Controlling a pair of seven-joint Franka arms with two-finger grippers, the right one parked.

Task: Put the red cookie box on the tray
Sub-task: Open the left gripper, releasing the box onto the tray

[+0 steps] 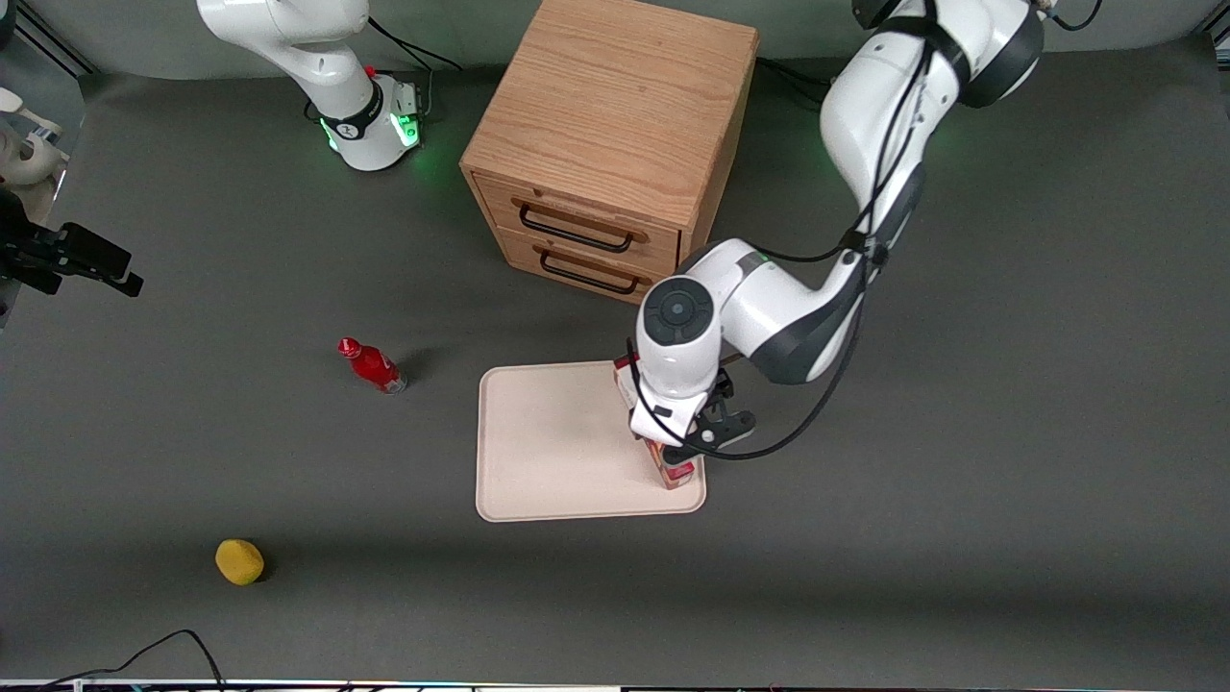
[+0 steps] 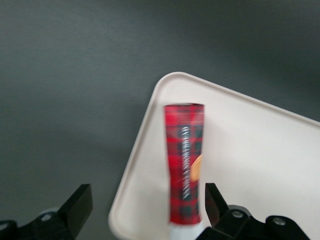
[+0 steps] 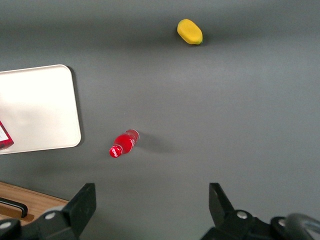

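Though half-hidden, box [image 1: 675, 469] under tool [image 1: 684, 444]

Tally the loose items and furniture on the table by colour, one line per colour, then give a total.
Red: 2, the red cookie box standing on the tray under the open gripper, and the small red bottle.
Cream-white: 1, the tray.
Yellow: 1, the yellow object.
Wood brown: 1, the drawer cabinet.
Total: 5.
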